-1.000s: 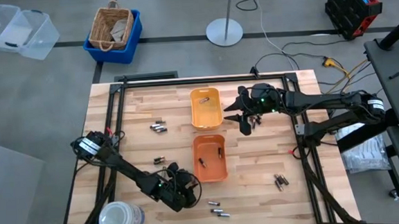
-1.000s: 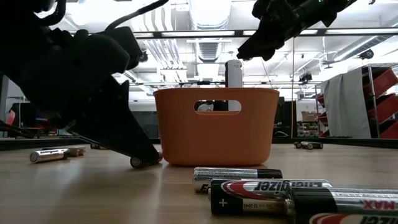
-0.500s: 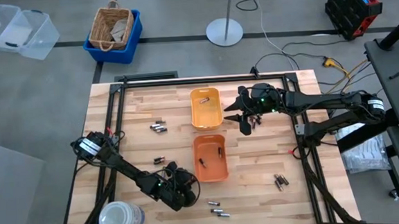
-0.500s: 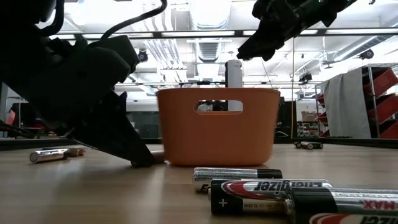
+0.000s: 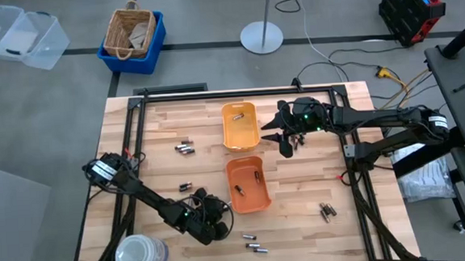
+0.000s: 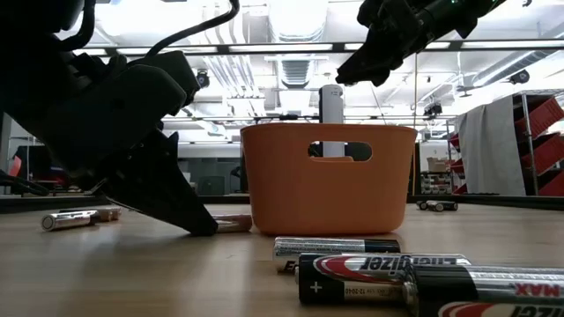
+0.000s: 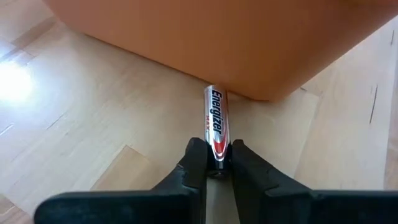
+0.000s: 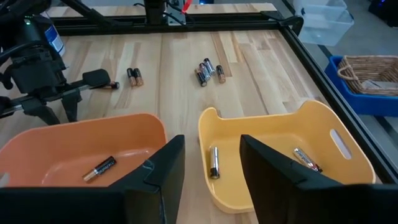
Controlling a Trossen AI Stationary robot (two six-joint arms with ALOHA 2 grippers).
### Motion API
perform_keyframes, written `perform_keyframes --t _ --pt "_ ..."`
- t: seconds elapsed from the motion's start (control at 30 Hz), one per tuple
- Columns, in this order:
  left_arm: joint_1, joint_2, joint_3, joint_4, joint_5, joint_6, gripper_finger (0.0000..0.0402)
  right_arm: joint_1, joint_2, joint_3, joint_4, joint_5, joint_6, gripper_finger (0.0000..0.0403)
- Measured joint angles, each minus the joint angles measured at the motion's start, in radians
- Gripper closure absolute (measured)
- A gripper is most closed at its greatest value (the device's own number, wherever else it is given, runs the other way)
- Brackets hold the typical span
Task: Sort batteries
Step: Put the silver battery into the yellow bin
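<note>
Battery is pinched at one end by the left gripper: slim silver cylinder, black-and-red printed band, lying flat on pale wood-grain table, far end touching the smooth orange plastic tray. Loose batteries are scattered on the table; two are seen in the orange tray, two in the yellow-orange tray. Right gripper is held open above the table just beside the yellow-orange tray.
</note>
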Motion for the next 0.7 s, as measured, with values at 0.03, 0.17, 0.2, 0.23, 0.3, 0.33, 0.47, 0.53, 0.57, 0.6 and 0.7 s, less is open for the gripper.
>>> perform_keyframes --t 0.03,0.17,0.2,0.23,0.3,0.33,0.47,0.53,0.57,0.6,0.7 --pt "0.000 -0.007 0.000 -0.014 0.002 0.000 0.0375 0.000 0.000 -0.001 0.000 0.000 0.000 0.0255" --pt "-0.001 -0.054 -0.004 -0.121 0.006 -0.003 0.0375 0.000 0.000 -0.006 -0.002 0.000 -0.001 0.0259" --pt "-0.001 -0.068 -0.005 -0.156 0.006 -0.004 0.0375 0.000 0.000 -0.006 -0.001 0.000 -0.001 0.0261" --pt "-0.001 -0.082 -0.006 -0.188 0.006 -0.009 0.0375 0.000 0.000 -0.006 -0.002 0.000 -0.001 0.0264" --pt "-0.001 -0.116 -0.006 -0.248 0.000 -0.024 0.0375 0.000 0.000 -0.006 -0.008 0.000 -0.001 0.0271" --pt "-0.001 -0.132 -0.006 -0.269 -0.007 -0.025 0.0375 0.000 0.000 -0.007 -0.009 0.000 -0.002 0.0274" --pt "-0.001 -0.204 -0.005 -0.317 -0.063 0.008 0.0375 0.000 0.000 -0.007 -0.012 0.000 -0.011 0.0293" --pt "-0.001 -0.248 -0.004 -0.322 -0.098 0.055 0.0375 0.000 0.000 -0.007 -0.013 0.000 -0.020 0.0304" --pt "-0.001 -0.268 -0.004 -0.330 -0.114 0.078 0.0375 0.000 0.000 -0.007 -0.012 0.000 -0.024 0.0311" --pt "-0.001 -0.287 -0.004 -0.338 -0.130 0.099 0.0375 0.000 0.000 -0.007 -0.012 0.000 -0.026 0.0317" --pt "0.000 -0.346 -0.004 -0.364 -0.189 0.165 0.0375 0.000 0.000 -0.007 -0.006 0.000 -0.038 0.0335"
